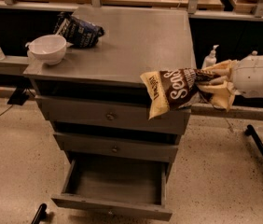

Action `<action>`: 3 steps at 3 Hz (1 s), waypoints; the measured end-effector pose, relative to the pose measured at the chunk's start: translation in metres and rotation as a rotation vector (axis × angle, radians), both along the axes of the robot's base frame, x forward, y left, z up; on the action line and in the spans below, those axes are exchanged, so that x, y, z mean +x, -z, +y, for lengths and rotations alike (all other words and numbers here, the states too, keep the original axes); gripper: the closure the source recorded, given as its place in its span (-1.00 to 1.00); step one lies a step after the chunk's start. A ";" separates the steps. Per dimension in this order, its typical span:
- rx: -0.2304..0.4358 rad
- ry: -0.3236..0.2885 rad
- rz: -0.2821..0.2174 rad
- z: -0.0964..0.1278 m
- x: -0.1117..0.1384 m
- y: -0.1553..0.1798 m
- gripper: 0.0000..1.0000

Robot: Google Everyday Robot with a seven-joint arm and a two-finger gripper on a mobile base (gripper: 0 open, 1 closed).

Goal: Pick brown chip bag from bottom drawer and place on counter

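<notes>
My gripper [214,84] reaches in from the right and is shut on the brown chip bag [172,90], dark brown with tan ends and white "Sea S" lettering. The bag hangs in the air at the counter's front right corner, about level with the counter [136,41] edge and in front of the top drawer. The bottom drawer [115,185] stands pulled open below, and nothing shows inside it.
A white bowl [47,48] and a dark blue chip bag [78,30] sit at the counter's left side. Two shallower knobbed drawers [110,116] are shut. A white pump bottle [210,58] stands behind at right. A black stand leg [262,150] lies on the floor at right.
</notes>
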State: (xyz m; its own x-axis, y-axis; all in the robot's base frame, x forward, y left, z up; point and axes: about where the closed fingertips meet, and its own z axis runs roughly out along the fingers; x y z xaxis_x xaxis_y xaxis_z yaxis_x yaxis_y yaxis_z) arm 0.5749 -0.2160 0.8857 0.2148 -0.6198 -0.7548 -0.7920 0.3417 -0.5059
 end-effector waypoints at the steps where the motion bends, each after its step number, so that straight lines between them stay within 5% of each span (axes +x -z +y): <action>1: 0.009 -0.030 -0.019 0.006 0.008 -0.011 1.00; 3: 0.081 -0.141 -0.113 0.043 0.039 -0.072 1.00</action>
